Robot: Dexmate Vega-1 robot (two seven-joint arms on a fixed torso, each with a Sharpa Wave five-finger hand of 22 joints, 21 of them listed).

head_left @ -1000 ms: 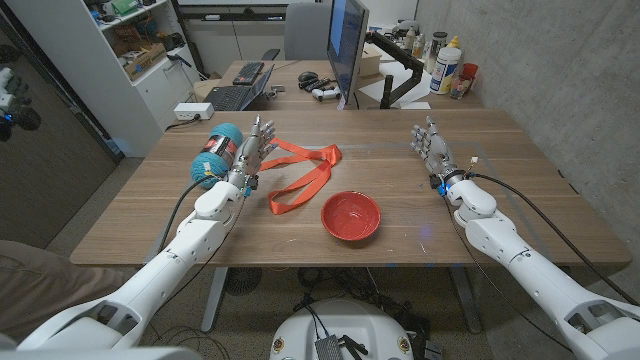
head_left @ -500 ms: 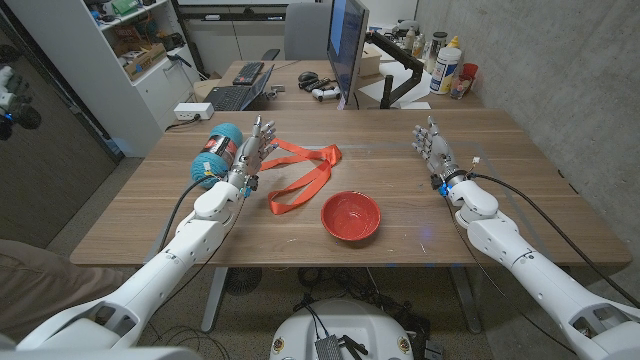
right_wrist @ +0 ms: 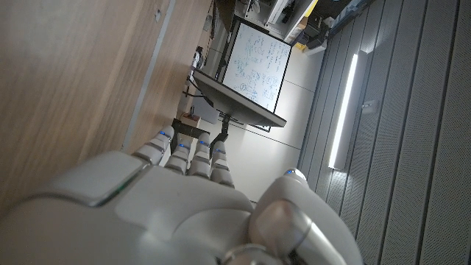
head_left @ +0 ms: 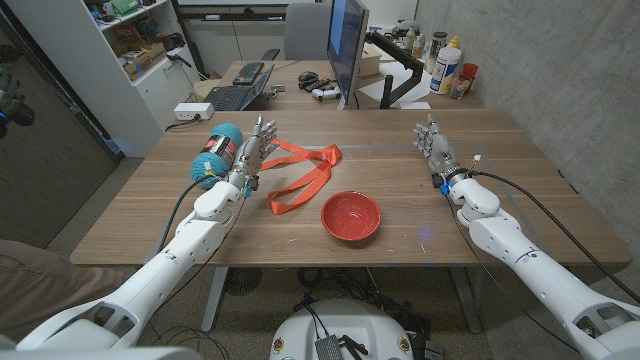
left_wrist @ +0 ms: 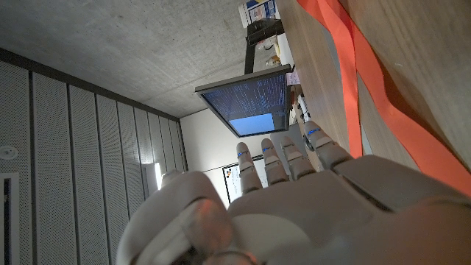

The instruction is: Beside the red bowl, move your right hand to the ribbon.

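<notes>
Right robot hand (head_left: 432, 146) stands over the right side of the desk (head_left: 520, 215), fingers apart and holding nothing, well away from the ribbon (head_left: 300, 170). Across the way, the left robot hand (head_left: 250, 150) is just as loose, fingers spread and nothing held, its fingertips at the ribbon's left end, though actual contact can't be made out. The orange ribbon lies in loops on the wood, left of centre, and the red bowl (head_left: 351, 215) sits just beside its nearer loop, toward the front edge. A teal yarn ball (head_left: 217, 150) rests by the left robot hand's outer side. The desk is brown wood grain; behind it another desk carries a monitor (head_left: 347, 45) and a laptop (head_left: 238, 92), with white shelving at the left and a concrete wall at the right. The left wrist view brings the ribbon (left_wrist: 375, 96) up close as 2 orange bands on the wood beyond the left robot hand (left_wrist: 309, 213). The right wrist view gives the right robot hand (right_wrist: 162, 213) over bare wood, with a lit wall strip.
</notes>
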